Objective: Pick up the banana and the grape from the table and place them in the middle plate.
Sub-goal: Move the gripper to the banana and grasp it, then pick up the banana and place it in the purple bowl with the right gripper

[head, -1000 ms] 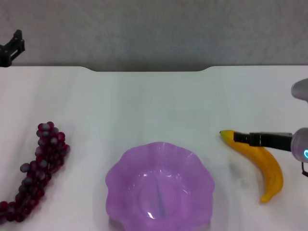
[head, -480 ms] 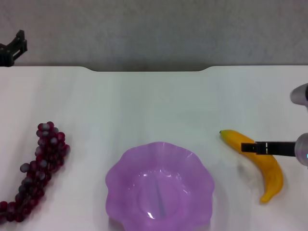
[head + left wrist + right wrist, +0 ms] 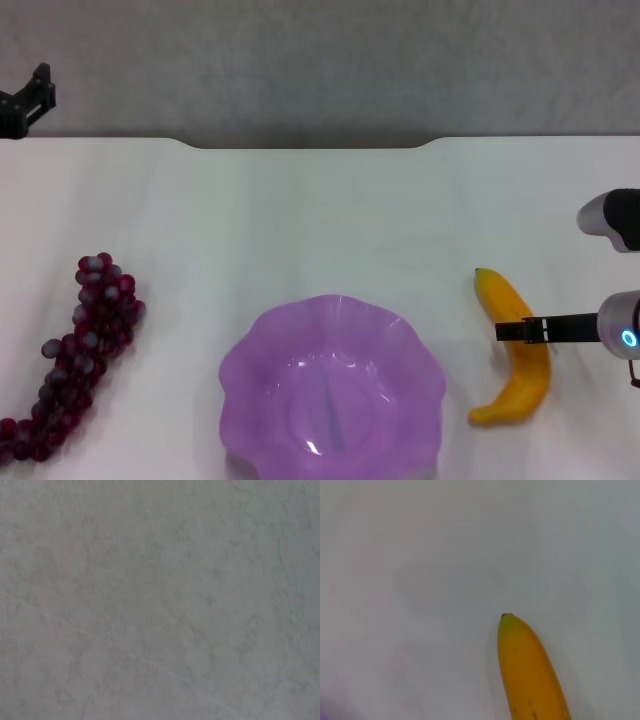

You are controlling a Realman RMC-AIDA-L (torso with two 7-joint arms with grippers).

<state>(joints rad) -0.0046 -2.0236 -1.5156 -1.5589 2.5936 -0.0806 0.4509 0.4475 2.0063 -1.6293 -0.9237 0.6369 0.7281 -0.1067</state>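
The yellow banana (image 3: 529,376) lies right of the purple scalloped middle plate (image 3: 236,366), its greenish tip pointing away from me. My right gripper (image 3: 522,331) reaches in from the right, and a black finger crosses the banana's middle and grips it. In the right wrist view the banana (image 3: 530,680) tip shows over the white table (image 3: 420,555). The grape (image 3: 92,325), a dark red bunch, rests at the left of the table (image 3: 320,220). My left gripper (image 3: 27,100) stays parked at the far left beyond the table edge.
The plate sits at the near middle with nothing in it. The table's far edge has a notch in its middle, with grey floor behind it. The left wrist view shows only a grey surface.
The banana has swung around: its lower end moved left toward the plate and its tip shifted slightly right. The right gripper moved a little nearer and left with it. The left arm stayed still.
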